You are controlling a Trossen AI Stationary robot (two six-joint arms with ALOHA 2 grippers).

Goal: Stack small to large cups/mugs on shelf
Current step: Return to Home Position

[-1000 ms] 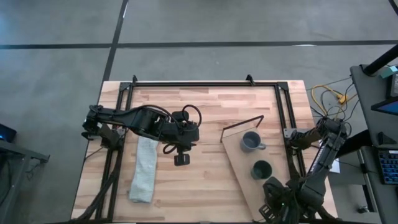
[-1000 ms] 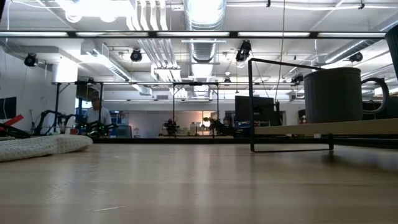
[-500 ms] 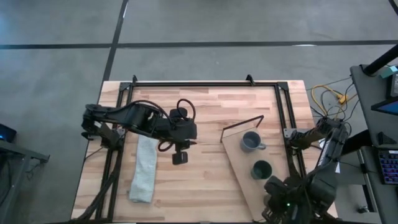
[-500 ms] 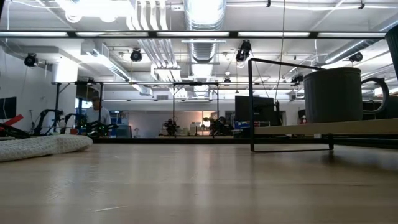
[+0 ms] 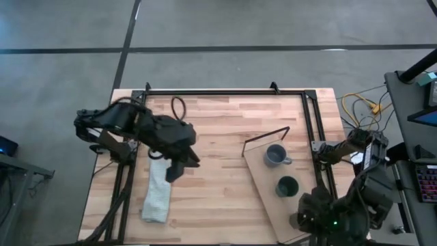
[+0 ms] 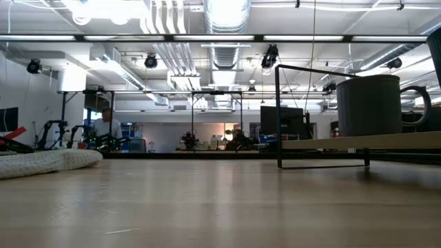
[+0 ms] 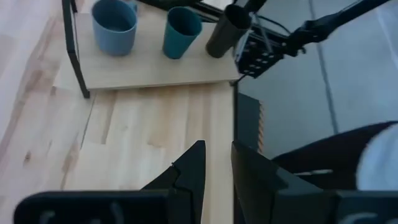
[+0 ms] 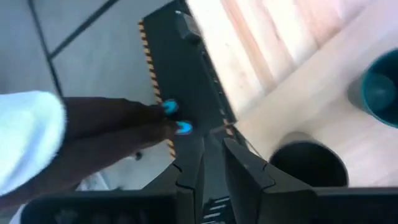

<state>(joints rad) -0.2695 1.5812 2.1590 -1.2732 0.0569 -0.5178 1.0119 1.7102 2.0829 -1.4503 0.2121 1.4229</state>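
The pale wood shelf (image 5: 263,179) lies at the table's right, its wire frame (image 5: 266,135) at the far end. On it stand the blue-grey mug (image 5: 275,156) and the teal cup (image 5: 287,186). The black cup (image 7: 226,31) stands at the board's near end; in the high view my right arm covers it. My right gripper (image 8: 212,140) is part open and hovers beside the black cup (image 8: 308,165), apart from it. My left gripper (image 5: 174,171) is part open and empty, above bare wood just right of the grey cloth (image 5: 157,195). In the low view, the mug (image 6: 368,103) rests on the board.
The folded grey cloth lies along the table's left side. A dark frame (image 5: 225,92) runs along the table's far and side edges. A person in a white top and dark trousers shows past the table's near right corner. Bare wood (image 5: 218,198) lies between cloth and shelf.
My left arm has drawn back toward the table's left edge, its gripper moving slightly left, to just right of the cloth, and turning toward the shelf. My right arm has risen. The cups and shelf have stayed put.
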